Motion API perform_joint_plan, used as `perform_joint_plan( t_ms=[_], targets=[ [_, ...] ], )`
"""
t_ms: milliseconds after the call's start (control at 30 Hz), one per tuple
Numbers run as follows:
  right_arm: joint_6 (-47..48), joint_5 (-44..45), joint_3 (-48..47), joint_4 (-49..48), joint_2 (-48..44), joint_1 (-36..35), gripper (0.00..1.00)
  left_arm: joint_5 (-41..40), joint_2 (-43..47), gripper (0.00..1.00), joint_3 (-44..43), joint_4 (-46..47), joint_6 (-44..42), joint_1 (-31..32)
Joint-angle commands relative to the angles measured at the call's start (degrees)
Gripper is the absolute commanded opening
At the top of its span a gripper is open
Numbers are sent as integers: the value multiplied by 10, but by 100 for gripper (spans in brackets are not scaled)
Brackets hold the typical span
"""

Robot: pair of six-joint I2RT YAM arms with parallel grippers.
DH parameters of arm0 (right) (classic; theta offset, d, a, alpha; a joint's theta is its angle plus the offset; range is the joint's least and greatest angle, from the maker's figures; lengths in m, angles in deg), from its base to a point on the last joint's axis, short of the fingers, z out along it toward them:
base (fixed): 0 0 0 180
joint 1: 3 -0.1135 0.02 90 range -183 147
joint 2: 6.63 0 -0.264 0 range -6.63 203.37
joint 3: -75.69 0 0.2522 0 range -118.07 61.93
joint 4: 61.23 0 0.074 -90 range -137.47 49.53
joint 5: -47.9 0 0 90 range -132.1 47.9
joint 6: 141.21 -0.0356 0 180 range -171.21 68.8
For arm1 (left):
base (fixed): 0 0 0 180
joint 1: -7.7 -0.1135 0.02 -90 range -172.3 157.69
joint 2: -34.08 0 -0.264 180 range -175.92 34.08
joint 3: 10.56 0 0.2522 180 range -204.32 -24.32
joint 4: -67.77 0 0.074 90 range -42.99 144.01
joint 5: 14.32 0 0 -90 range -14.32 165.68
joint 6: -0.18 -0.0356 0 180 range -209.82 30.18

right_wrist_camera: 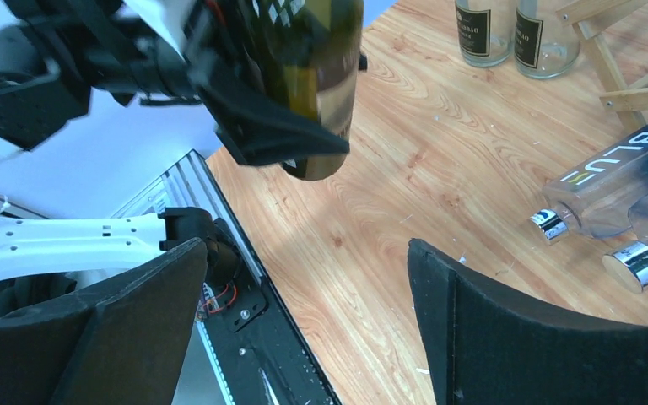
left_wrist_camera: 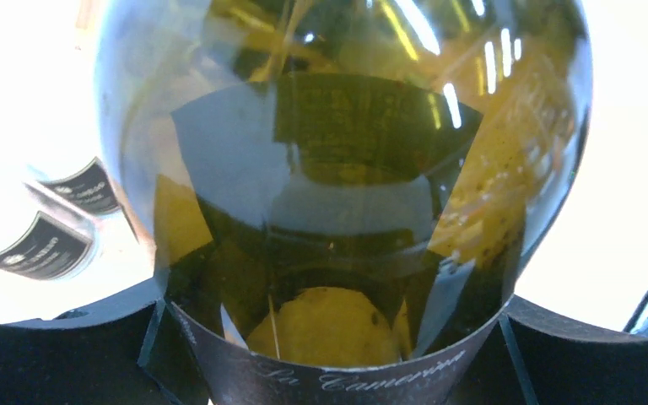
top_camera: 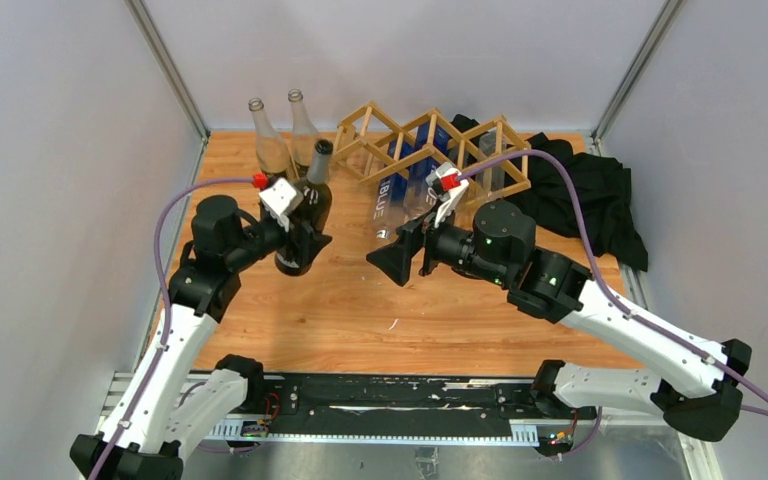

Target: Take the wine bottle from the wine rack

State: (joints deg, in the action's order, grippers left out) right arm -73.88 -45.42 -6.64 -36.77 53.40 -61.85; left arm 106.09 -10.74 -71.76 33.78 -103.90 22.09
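My left gripper [top_camera: 295, 225] is shut on a dark green wine bottle [top_camera: 310, 205], gripping its body. The bottle is nearly upright, left of the wine rack [top_camera: 430, 140] and apart from it. I cannot tell if its base touches the table. In the left wrist view the bottle [left_wrist_camera: 346, 169] fills the frame between my fingers [left_wrist_camera: 51, 363]. My right gripper [top_camera: 400, 258] is open and empty, in front of the rack. In the right wrist view its jaws stand wide apart over bare wood [right_wrist_camera: 304, 287], and the held bottle [right_wrist_camera: 321, 76] shows at upper left.
Clear and blue bottles [top_camera: 405, 190] lie in the rack, capped necks pointing forward [right_wrist_camera: 633, 169]. Two clear bottles [top_camera: 285, 140] stand at the back left, also in the right wrist view [right_wrist_camera: 510, 29]. A black cloth [top_camera: 590, 195] lies behind the rack at right.
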Motion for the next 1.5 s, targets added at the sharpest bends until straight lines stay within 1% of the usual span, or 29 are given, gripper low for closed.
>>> perform_joint_plan(
  t_ms=[0, 100, 233, 300, 467, 633, 733, 867, 1100, 1133, 1200, 1233, 1267, 1300, 1333, 1367, 1433, 1467],
  targets=[
    [11, -16, 33, -97, 6, 4, 92, 33, -18, 0, -76, 125, 224, 0],
    [6, -48, 34, -116, 26, 3, 93, 58, -33, 0, -100, 158, 309, -1],
    [-11, -77, 50, -175, 43, 3, 94, 79, -34, 0, -115, 199, 375, -1],
    [-21, -89, 61, -217, 52, 3, 94, 85, -32, 0, -117, 221, 396, -1],
    [-37, -105, 62, -290, 94, -1, 95, 99, -27, 0, -121, 233, 424, -1],
    [-21, -74, 44, -318, 134, -21, 95, 98, -21, 0, -118, 240, 438, -1],
    [10, -22, 21, -300, 163, -40, 95, 102, -19, 0, -117, 248, 448, -1],
    [30, 54, -8, -295, 195, -54, 95, 104, -13, 0, -114, 250, 458, -1],
    [29, 48, -34, -327, 228, -60, 95, 105, 0, 0, -105, 244, 459, -1],
    [28, 48, -33, -330, 229, -61, 88, 103, 1, 0, -105, 240, 458, -1],
    [28, 52, -30, -329, 229, -62, 63, 98, 3, 1, -106, 234, 458, -1],
    [28, 56, -29, -327, 228, -62, 48, 98, 3, 8, -107, 231, 459, -1],
    [30, 62, -28, -326, 226, -62, 28, 98, 3, 22, -108, 227, 461, -1],
    [31, 72, -26, -321, 223, -62, 11, 95, 3, 37, -110, 219, 462, -1],
    [32, 80, -24, -316, 221, -63, 2, 90, 2, 50, -113, 211, 460, -1],
    [35, 85, -20, -314, 217, -63, 0, 85, 2, 61, -118, 206, 456, -1],
    [42, 88, -6, -316, 209, -63, 0, 72, -2, 79, -136, 180, 443, -1],
    [45, 89, 2, -318, 204, -63, 0, 65, -5, 86, -148, 171, 436, -2]
  ],
)
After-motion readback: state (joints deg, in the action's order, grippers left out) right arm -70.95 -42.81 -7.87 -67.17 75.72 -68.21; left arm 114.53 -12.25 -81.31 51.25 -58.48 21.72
